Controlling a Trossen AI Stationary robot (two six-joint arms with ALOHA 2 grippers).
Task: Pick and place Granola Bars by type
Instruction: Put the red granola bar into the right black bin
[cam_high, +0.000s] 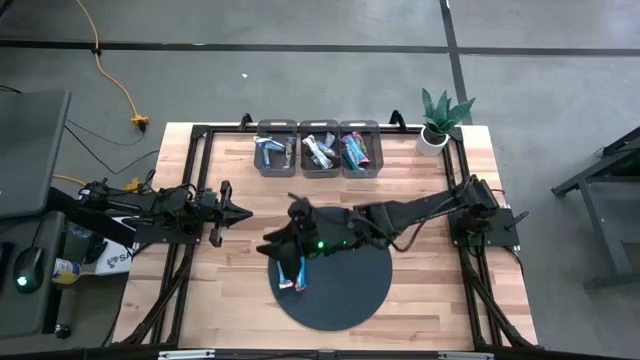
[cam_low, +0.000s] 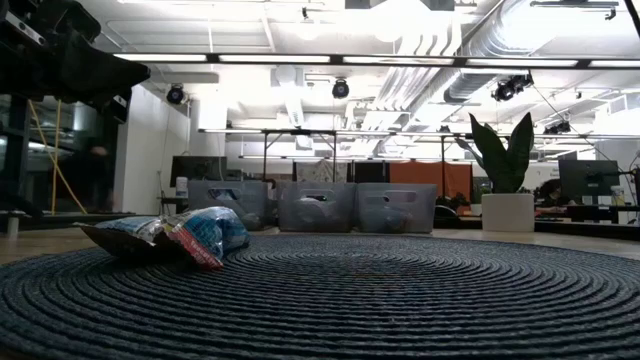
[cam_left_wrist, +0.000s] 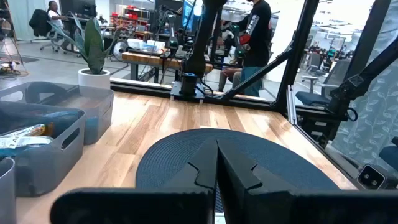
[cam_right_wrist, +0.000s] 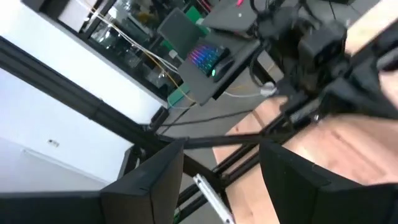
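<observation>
The round dark mat (cam_high: 335, 285) is lying on the wooden table (cam_high: 430, 185), toward the table's near edge, and most of the mat's woven surface is sitting bare, with open room across its middle and the side toward the right arm's base. A few granola bars (cam_high: 292, 275) are lying in a small heap at the mat's edge on the side toward the left arm; from above, their long axes are running roughly from the bins toward the table's near edge, slightly slanted, and in the low view the heap (cam_low: 175, 238) is lying flat, blue and red wrappers overlapping. More bars are resting inside three grey bins (cam_high: 319, 148) standing side by side, well apart from the mat, along the table's far edge, beside a potted plant (cam_high: 436, 122) at the far corner. The right gripper (cam_high: 290, 222) is hanging above the mat's rim, just beyond the heap on the bin side, with its fingers (cam_right_wrist: 149, 186) standing wide apart and nothing between them. The left gripper (cam_high: 240, 213) is waiting off the mat, over bare wood on the left arm's side, its tips pointing toward the mat; its fingers (cam_left_wrist: 199, 177) are pressing together along one line, holding nothing. Wood is showing uncovered between mat and bins.
</observation>
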